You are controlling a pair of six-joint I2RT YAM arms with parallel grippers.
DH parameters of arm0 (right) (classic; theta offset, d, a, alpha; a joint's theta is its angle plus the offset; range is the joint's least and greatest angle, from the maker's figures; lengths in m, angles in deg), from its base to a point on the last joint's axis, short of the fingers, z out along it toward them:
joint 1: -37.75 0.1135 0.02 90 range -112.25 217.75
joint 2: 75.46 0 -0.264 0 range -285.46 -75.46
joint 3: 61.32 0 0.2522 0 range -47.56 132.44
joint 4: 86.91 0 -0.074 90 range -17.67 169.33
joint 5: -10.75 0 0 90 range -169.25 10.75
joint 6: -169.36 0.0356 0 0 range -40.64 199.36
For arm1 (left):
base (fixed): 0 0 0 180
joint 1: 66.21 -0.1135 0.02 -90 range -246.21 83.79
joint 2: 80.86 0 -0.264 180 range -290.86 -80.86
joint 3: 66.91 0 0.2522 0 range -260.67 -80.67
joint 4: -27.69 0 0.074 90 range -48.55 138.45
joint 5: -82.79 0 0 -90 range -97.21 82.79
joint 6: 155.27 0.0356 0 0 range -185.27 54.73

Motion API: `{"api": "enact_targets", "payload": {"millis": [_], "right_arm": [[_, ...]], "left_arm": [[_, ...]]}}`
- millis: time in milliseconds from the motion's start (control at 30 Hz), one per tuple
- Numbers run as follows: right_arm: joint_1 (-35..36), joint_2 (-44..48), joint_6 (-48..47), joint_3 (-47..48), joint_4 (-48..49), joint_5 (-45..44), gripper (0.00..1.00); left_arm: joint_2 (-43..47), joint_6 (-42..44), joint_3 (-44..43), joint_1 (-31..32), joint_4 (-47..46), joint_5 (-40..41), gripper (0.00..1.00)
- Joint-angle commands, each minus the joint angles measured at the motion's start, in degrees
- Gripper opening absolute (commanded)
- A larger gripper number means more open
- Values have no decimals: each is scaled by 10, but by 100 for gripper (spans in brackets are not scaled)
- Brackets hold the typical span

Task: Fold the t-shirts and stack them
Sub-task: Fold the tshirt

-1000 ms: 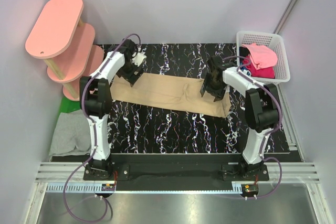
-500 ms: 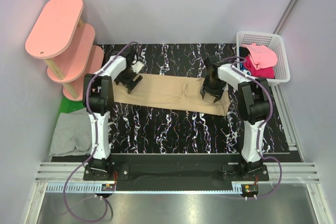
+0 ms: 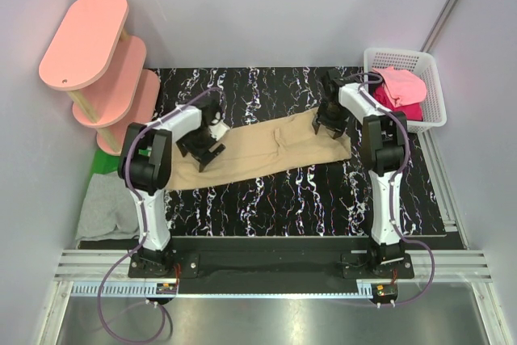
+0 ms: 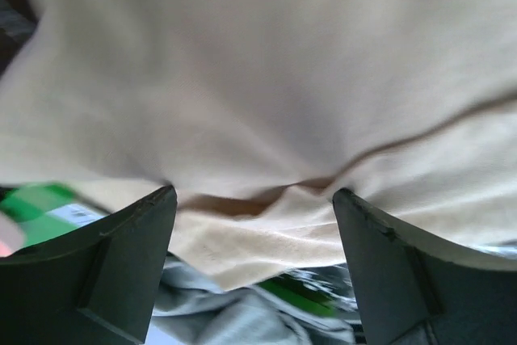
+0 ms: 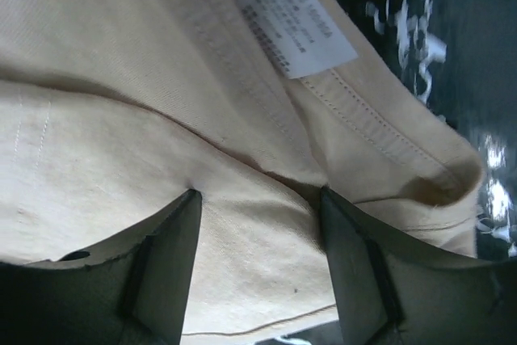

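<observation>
L hand (image 3: 203, 155), R hand (image 3: 327, 125) wide, on tan t-shirt (image 3: 271, 147).

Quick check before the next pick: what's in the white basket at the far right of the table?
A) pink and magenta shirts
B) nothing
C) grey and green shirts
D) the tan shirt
A: the top view shows a pink shirt and a magenta shirt inside the white basket, while the tan shirt lies outside it on the table.
</observation>
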Motion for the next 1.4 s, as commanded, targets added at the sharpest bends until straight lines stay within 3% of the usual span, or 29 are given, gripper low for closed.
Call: {"api": "enact_targets", "payload": {"millis": [0,300,400,700,1033,1133,1367], "right_arm": [[-34,-55,-8,72,-7,27,67],[-45,-220,-26,387,-69,126,64],[-45,-254,-27,445,-65,148,63],[-65,-306,-6,482,19,285,61],[-99,-323,35,513,122,351,59],[-102,-306,21,522,124,346,59],[-100,-207,16,517,149,351,62]], "left_arm": [[30,-29,13,54,32,-66,85],[-2,-48,18,91,60,-156,84],[-9,-48,32,103,61,-189,84],[-35,-24,36,177,88,-361,84],[-77,-32,-34,242,112,-469,85],[-53,-37,-69,219,125,-495,85],[22,-67,-291,117,178,-515,88]]}}
